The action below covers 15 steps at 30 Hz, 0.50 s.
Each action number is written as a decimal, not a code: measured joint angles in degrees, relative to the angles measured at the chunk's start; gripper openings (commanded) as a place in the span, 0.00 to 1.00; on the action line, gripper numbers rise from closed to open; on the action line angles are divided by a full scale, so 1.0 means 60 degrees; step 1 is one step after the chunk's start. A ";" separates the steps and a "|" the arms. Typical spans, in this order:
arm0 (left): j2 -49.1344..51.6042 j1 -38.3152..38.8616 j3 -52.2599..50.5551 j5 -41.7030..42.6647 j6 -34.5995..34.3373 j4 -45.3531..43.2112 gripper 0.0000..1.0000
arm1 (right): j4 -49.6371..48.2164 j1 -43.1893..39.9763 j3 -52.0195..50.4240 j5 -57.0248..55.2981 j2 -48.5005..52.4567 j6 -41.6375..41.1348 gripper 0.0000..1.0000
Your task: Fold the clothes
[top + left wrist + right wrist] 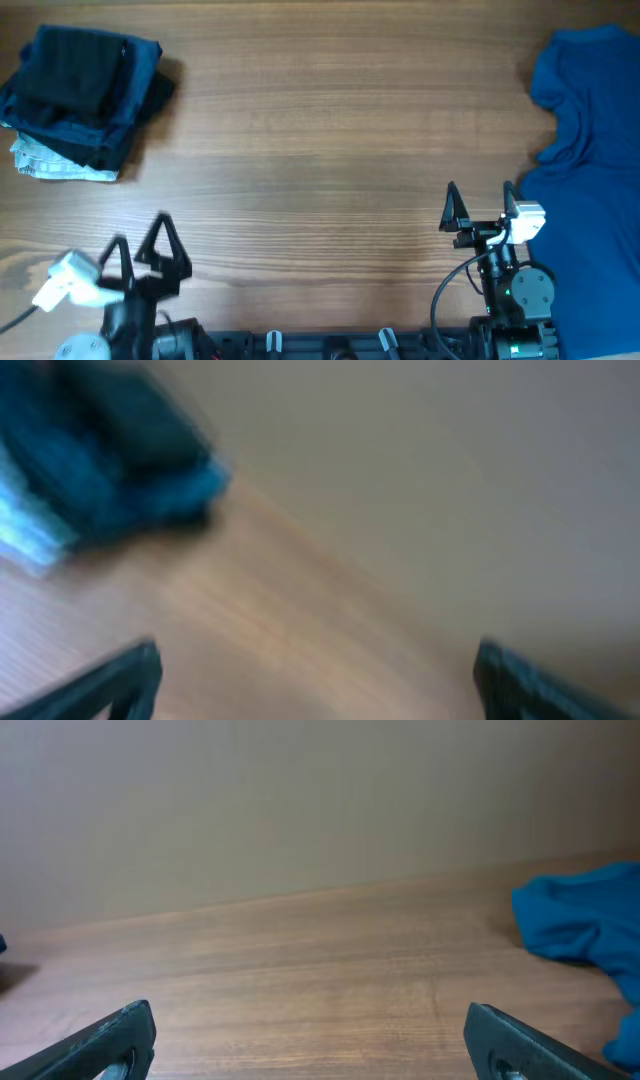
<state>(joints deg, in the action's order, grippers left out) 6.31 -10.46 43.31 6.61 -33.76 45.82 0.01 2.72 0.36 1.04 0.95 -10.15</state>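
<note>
At the right edge of the wooden table [320, 130], the crumpled royal-blue fabric shirt [590, 150] lies near your right gripper [481, 190]; folded navy pieces [80, 95] sit stacked far left. Right gripper and left gripper [140, 235] both stand wide, empty. Pinching several layers risks dragging the shirt bunched.
</note>
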 measured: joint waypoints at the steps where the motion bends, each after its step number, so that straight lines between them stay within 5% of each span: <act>1: -0.0135 -0.0055 -0.0761 -0.0047 0.0000 -0.1264 1.00 | 0.0007 0.0000 0.0000 0.0000 0.0007 0.0000 1.00; 7: -0.0448 -0.0160 -0.5632 -0.0455 0.0000 -0.7624 1.00 | -0.0004 0.0000 0.0000 0.0000 0.0007 0.0000 1.00; 15: -0.0816 0.0160 -0.6441 -0.1129 0.1898 -0.7934 1.00 | 0.0000 0.0000 0.0000 0.0000 0.0007 0.0000 1.00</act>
<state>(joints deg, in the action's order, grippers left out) 1.41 -9.50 4.67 -0.16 -22.37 -1.78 0.01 2.72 0.36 1.04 0.99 -10.15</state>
